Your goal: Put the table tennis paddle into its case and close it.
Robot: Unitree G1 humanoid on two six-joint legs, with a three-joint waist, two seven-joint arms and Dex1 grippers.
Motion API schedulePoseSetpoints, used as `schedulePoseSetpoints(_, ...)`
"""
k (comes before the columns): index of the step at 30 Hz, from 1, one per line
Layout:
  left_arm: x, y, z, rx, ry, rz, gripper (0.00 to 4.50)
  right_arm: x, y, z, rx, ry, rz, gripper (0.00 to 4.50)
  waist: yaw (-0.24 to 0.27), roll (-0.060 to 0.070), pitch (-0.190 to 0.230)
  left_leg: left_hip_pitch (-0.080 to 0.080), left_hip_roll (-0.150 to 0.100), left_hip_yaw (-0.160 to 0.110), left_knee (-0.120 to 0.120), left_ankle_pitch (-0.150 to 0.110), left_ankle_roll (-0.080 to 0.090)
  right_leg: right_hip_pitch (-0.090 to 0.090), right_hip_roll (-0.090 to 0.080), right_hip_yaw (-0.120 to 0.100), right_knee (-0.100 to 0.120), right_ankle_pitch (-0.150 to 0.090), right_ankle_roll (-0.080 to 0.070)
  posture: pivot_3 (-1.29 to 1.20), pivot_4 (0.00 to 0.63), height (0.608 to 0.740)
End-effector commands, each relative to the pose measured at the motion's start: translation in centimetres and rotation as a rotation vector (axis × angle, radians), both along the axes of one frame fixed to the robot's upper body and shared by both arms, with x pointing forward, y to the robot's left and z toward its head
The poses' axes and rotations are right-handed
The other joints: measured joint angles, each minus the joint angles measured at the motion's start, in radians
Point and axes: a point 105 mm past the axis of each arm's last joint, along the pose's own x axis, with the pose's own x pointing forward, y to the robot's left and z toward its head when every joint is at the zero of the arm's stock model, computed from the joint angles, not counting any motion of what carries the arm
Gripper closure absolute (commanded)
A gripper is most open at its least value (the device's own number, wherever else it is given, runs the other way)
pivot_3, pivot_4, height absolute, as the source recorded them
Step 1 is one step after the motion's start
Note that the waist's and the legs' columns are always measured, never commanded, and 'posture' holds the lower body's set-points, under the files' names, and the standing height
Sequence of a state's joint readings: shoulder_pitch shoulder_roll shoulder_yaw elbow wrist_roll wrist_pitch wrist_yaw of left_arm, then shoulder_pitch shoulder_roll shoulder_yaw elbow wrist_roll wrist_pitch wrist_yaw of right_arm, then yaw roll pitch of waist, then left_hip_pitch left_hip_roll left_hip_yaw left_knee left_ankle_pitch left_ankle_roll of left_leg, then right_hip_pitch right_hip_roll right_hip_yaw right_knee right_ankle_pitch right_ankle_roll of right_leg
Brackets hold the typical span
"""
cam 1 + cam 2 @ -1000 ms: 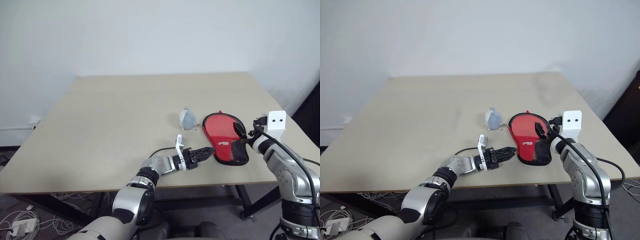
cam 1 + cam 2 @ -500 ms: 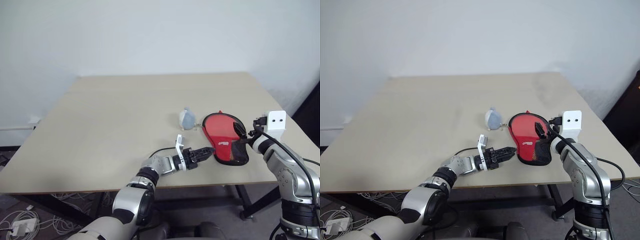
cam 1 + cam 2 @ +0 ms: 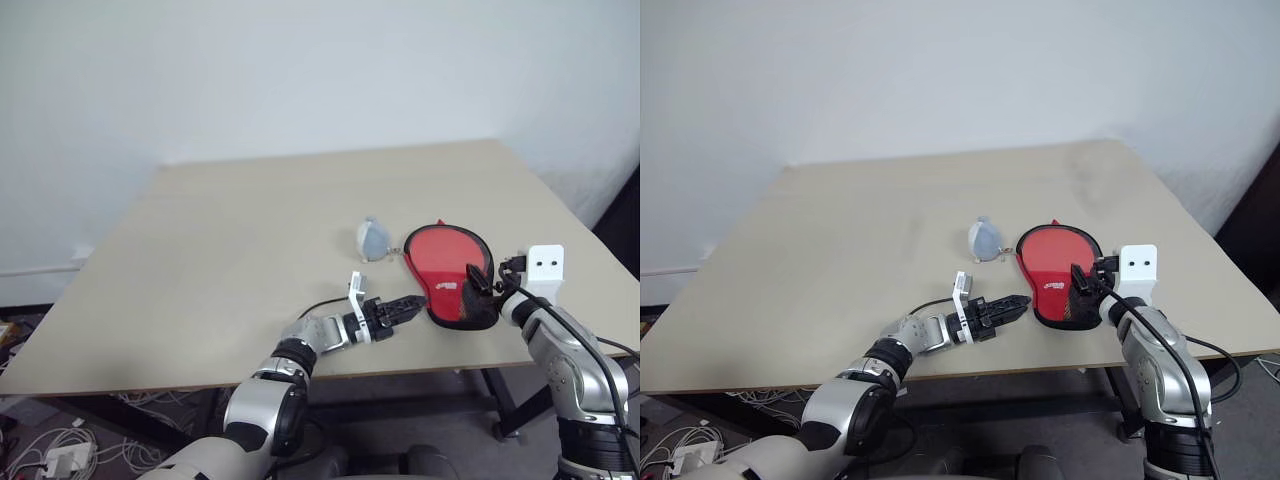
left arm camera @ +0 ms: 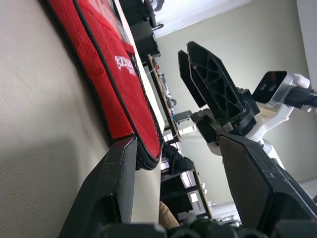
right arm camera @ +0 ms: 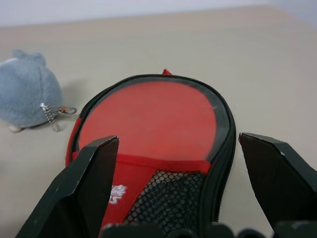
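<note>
Two tools unclenched: right tool over case narrow end, left tool level beside it.

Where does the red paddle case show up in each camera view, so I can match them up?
Left eye view: case lies right of centre on the table, near its front edge.
Right eye view: case lies right of centre, beside the right gripper.
Left wrist view: case runs along the upper left.
Right wrist view: case sits centre, between the fingers.
Shared landmark: the grey plush keychain, beside the case's round end.
</note>
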State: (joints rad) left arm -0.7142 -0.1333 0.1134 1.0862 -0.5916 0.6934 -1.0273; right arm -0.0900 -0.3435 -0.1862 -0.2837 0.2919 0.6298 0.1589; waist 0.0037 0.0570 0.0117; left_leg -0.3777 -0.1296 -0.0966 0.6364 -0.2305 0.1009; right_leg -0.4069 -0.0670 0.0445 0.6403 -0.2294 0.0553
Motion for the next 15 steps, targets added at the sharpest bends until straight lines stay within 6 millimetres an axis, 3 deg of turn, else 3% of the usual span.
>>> schedulePoseSetpoints(1, 5.68, 6.33, 14.53, 0.429, -1.277, -0.12, 1.73, 1.71, 0.29, 3.11, 0.012, -0.034, 0.031, 0.28, 0.0, 0.0, 0.0, 0.0, 0.0, 0.0, 0.0, 0.0, 0.0, 0.0, 0.0, 0.0, 0.0, 0.0, 0.0, 0.0, 0.0, 0.74)
schedulePoseSetpoints(15, 6.06, 6.16, 15.53, 0.424, -1.299, -0.089, 1.73, 1.81, 0.1, 2.95, 0.004, -0.058, 0.012, 0.28, 0.0, 0.001, -0.001, 0.0, 0.0, 0.0, 0.0, 0.0, 0.0, 0.0, 0.0, 0.0, 0.0, 0.0, 0.0, 0.0, 0.0, 0.74)
